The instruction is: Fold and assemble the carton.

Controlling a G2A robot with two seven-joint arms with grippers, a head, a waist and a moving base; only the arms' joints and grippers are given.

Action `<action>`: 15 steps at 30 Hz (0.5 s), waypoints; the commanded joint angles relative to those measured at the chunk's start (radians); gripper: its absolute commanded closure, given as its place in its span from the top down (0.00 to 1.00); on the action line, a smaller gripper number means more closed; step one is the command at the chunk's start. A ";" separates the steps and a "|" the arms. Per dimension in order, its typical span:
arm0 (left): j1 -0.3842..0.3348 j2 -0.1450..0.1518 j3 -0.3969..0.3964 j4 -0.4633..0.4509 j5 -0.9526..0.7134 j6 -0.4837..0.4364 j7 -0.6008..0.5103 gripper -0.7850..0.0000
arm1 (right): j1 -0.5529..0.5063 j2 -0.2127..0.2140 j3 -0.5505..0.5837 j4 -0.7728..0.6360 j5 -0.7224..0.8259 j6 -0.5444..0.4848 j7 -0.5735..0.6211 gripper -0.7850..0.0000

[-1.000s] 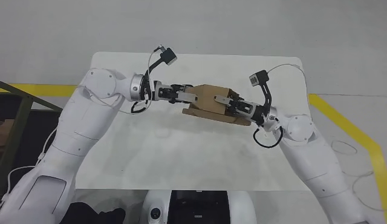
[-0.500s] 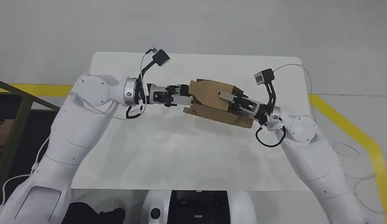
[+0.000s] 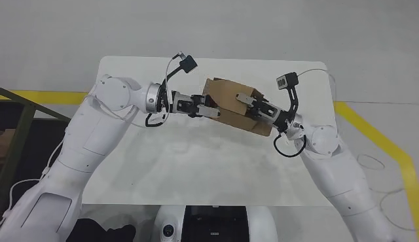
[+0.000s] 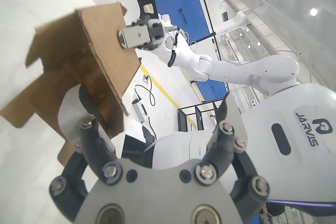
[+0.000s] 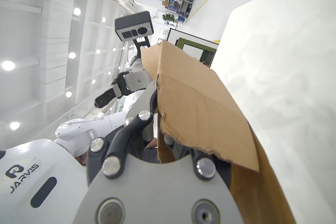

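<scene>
**Top view.** The carton [image 3: 232, 101], brown corrugated board and only partly formed, sits between the two arms over the far middle of the white table [image 3: 131, 170]. The left gripper [image 3: 208, 107] meets the end of the carton nearer the left arm. The right gripper [image 3: 251, 101] lies on the upper panel at the opposite end. Whether any flap touches the tabletop cannot be determined.

**Left wrist view.** The carton is tilted with its open end toward the camera, showing bare inner walls and several loose flaps standing outward. The left claw is spread wide. One finger [image 4: 88, 114] lies against a flap, in front of the board. The other finger [image 4: 223, 117] stands well apart from the carton and touches nothing, so this claw has hold of nothing. Farther off, the right claw pinches the edge of the uppermost panel.

**Right wrist view.** A carton panel runs edge-on into the right claw. One finger [image 5: 147, 109] presses on the panel's near face and the opposing finger is hidden behind the board. The claw is closed on that panel. The left claw appears farther off, beyond the carton's far edge.
</scene>
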 commanded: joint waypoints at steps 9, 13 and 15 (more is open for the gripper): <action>0.020 0.005 -0.011 -0.041 -0.014 0.002 -0.028 1.00 | -0.015 -0.005 0.023 -0.011 -0.032 -0.015 -0.081 0.00; 0.017 0.003 0.004 -0.054 -0.012 0.009 -0.039 1.00 | -0.018 -0.009 0.022 -0.017 -0.058 -0.017 -0.109 0.00; 0.015 0.002 0.012 -0.059 -0.011 0.010 -0.041 1.00 | -0.021 -0.010 0.023 -0.018 -0.065 -0.017 -0.124 0.00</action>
